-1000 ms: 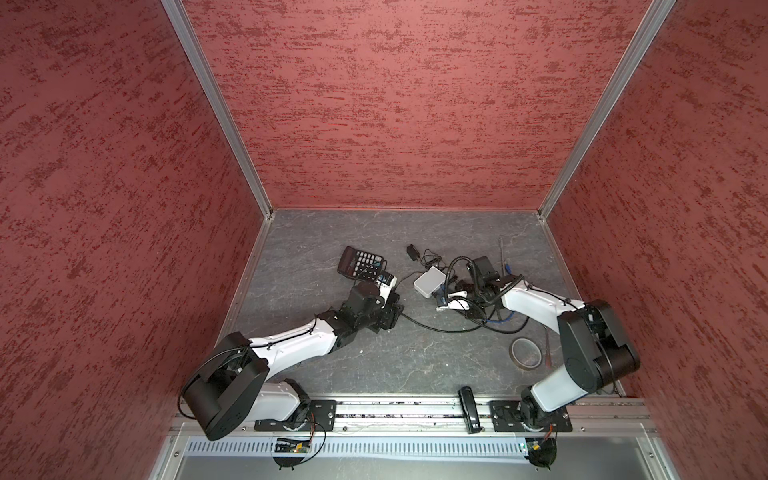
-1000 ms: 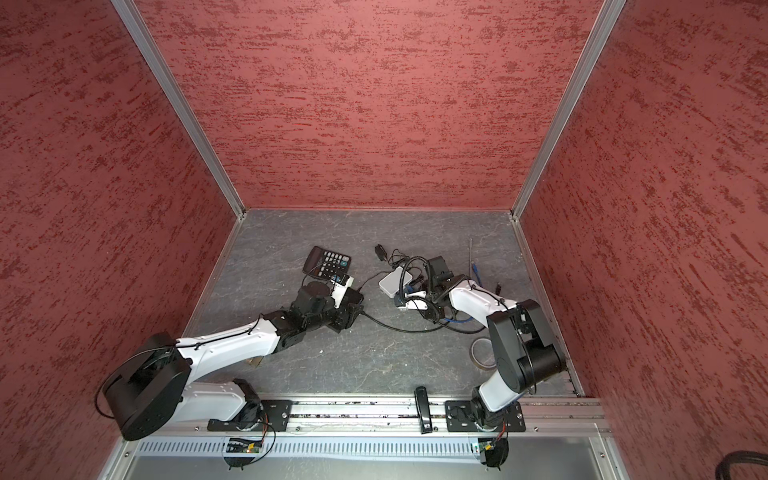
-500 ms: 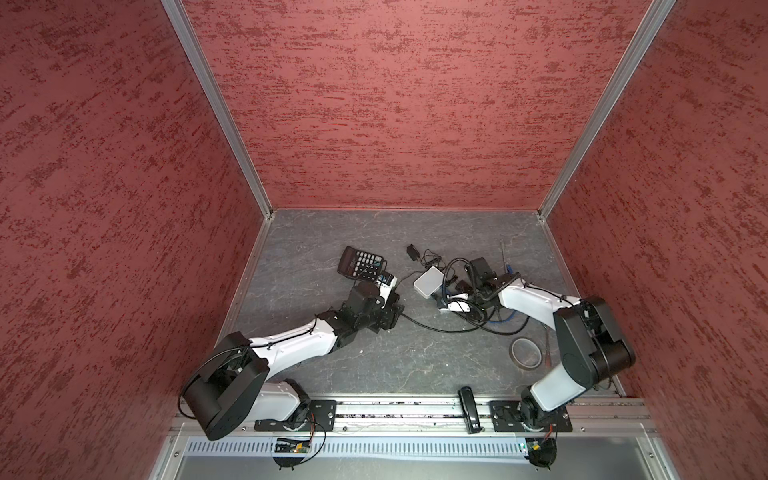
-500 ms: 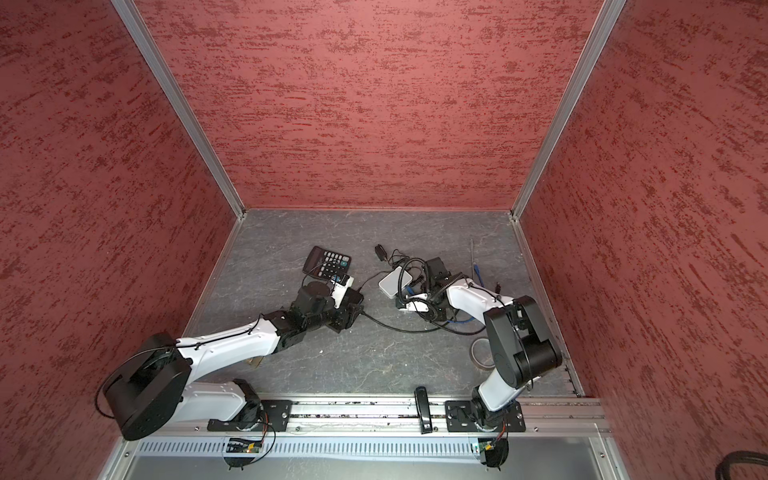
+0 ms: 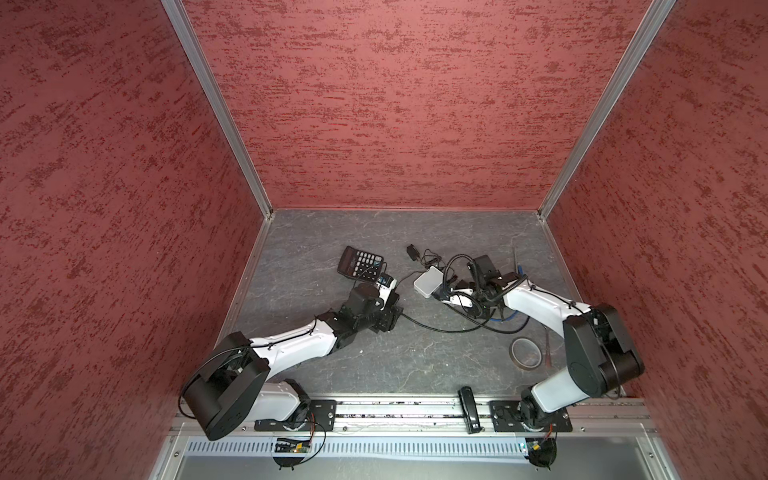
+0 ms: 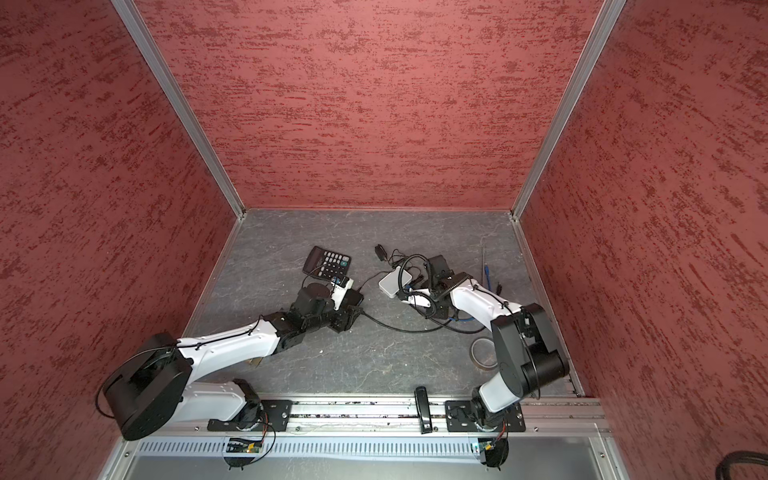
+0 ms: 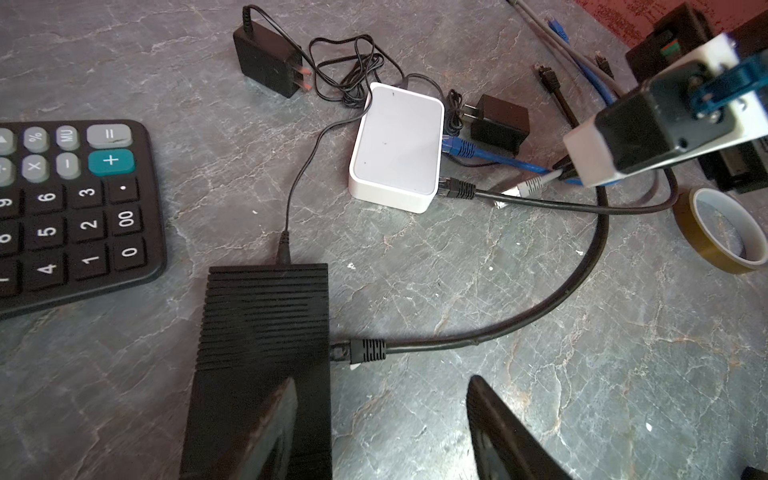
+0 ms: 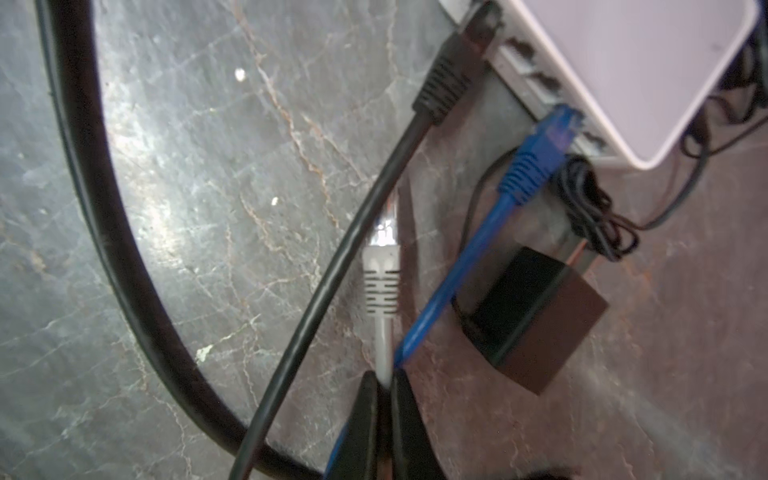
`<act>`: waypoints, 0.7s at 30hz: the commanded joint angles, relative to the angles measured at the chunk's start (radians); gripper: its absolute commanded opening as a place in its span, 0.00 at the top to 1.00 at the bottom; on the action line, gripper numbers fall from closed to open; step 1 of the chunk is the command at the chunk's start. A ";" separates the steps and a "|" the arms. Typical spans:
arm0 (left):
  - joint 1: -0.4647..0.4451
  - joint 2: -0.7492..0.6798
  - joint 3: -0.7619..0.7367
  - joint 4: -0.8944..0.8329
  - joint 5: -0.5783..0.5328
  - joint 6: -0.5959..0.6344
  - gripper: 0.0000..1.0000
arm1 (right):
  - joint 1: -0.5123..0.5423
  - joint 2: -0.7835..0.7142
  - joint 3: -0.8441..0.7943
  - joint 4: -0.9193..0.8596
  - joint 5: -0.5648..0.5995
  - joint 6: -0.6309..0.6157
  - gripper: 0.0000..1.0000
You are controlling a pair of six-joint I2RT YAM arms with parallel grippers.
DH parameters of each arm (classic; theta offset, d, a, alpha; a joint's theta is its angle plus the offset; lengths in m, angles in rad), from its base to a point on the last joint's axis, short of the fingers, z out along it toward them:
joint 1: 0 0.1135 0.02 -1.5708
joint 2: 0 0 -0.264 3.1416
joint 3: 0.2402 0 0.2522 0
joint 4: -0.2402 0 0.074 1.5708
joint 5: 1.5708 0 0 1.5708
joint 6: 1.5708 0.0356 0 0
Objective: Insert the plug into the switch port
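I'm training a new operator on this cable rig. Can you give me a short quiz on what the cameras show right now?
1. True or false: the grey ribbed network plug is already seated in the white rectangular plastic switch.
2. Which plugs sit in the switch's ports? A: the black ribbed plug and blue ribbed plug; B: the grey one only; C: none.
3. What does the shut right gripper pinch?
Key: 1 false; 2 A; 3 the plug's thin grey cable.

Even bright light, floor glare, blurred wrist close-up
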 commanded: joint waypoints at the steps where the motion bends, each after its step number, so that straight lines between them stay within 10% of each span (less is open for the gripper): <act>1: -0.002 -0.005 -0.008 0.024 0.008 0.002 0.33 | -0.005 -0.050 0.010 0.052 0.032 0.069 0.94; 9: -0.003 -0.035 -0.035 0.070 0.022 0.030 0.33 | -0.008 -0.108 -0.051 0.180 0.027 0.103 0.95; 21: -0.148 -0.020 -0.119 0.256 0.007 0.352 0.33 | 0.038 -0.225 -0.210 0.358 -0.350 0.086 0.95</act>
